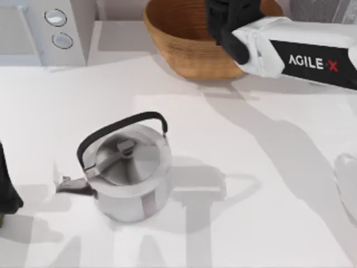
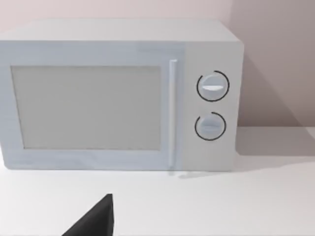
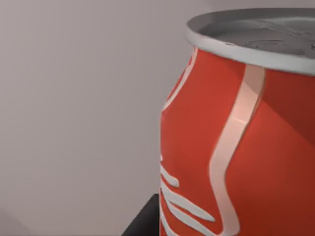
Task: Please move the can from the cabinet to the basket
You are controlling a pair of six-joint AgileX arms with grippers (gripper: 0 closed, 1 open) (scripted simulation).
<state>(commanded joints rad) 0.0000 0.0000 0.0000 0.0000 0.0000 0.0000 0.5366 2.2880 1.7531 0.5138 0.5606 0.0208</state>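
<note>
The red can (image 3: 236, 147) with white lettering sits right up against the right wrist camera, a dark fingertip (image 3: 142, 221) beside its lower part. In the top view my right gripper (image 1: 228, 22) hangs over the inside of the tan woven basket (image 1: 178, 50) at the back of the table, shut on the can, which the black hand hides from above. A dark grey strip (image 1: 321, 8) behind the right arm may be the cabinet; I cannot tell. My left gripper (image 1: 6, 190) is parked at the table's left edge.
A steel kettle (image 1: 128, 167) with a black handle stands mid-table, spout pointing left. The white appliance with two round knobs (image 1: 58, 28) (image 2: 211, 105) occupies the back left corner. A pale object (image 1: 347, 178) sits at the right edge.
</note>
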